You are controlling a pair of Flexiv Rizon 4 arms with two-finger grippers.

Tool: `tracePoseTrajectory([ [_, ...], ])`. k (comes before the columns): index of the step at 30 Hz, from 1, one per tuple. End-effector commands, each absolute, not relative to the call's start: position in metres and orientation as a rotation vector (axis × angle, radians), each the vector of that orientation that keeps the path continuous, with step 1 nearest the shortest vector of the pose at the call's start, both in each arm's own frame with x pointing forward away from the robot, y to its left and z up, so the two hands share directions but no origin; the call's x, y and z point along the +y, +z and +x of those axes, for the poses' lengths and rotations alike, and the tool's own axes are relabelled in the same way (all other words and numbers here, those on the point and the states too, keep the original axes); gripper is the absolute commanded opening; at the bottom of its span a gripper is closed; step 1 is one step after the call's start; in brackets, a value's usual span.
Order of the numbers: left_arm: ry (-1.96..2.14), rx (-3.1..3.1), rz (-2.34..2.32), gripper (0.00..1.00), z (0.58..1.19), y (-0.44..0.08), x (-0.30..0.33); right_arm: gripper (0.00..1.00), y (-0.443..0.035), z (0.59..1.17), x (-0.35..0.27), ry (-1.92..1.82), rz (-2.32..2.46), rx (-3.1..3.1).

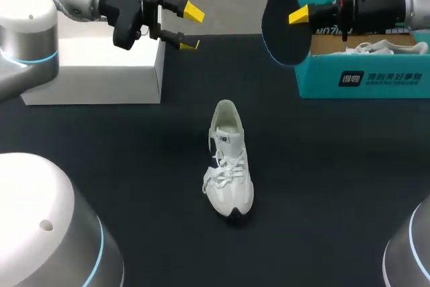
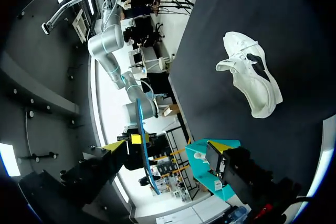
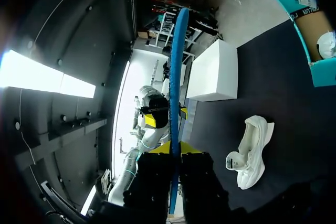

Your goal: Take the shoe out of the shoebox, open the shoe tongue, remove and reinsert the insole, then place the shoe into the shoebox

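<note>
A white sneaker (image 1: 228, 162) lies on the black table at the middle, toe toward me. My right gripper (image 1: 300, 15) is raised at the back right, shut on a dark insole (image 1: 284, 18) with a blue edge, which stands upright. In the right wrist view the insole (image 3: 176, 98) shows edge-on between the fingers of my right gripper (image 3: 173, 150), with the sneaker (image 3: 251, 150) on the table below. My left gripper (image 1: 192, 28) hovers open at the back left, facing the insole across a gap. From the left wrist the insole (image 2: 143, 145) stands ahead, apart from the fingers.
A teal shoebox (image 1: 363, 78) stands at the back right with another white shoe (image 1: 386, 47) inside. A white open box rests at the back left under my left arm. Black tabletop surrounds the sneaker.
</note>
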State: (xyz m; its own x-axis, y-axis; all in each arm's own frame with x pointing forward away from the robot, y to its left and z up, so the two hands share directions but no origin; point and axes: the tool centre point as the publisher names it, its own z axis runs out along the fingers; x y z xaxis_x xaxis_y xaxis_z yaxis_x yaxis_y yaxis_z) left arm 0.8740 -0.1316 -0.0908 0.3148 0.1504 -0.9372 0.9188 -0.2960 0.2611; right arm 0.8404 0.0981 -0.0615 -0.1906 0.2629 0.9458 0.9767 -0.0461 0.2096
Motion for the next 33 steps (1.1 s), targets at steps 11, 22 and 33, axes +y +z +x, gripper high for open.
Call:
tracePoseTrajectory([
  [11,-1.091,0.964,1.883,1.0,0.9,-0.109,-0.078,0.0,-0.054,0.845,0.112,-1.338,-1.35,-1.583],
  [22,-0.972,1.014,1.946,1.0,0.923,-0.135,-0.053,0.0,-0.051,0.847,0.118,-1.363,-1.356,-1.593],
  [33,-0.938,1.057,1.918,1.0,0.925,-0.138,-0.052,0.0,-0.049,0.856,0.117,-1.445,-1.302,-1.675],
])
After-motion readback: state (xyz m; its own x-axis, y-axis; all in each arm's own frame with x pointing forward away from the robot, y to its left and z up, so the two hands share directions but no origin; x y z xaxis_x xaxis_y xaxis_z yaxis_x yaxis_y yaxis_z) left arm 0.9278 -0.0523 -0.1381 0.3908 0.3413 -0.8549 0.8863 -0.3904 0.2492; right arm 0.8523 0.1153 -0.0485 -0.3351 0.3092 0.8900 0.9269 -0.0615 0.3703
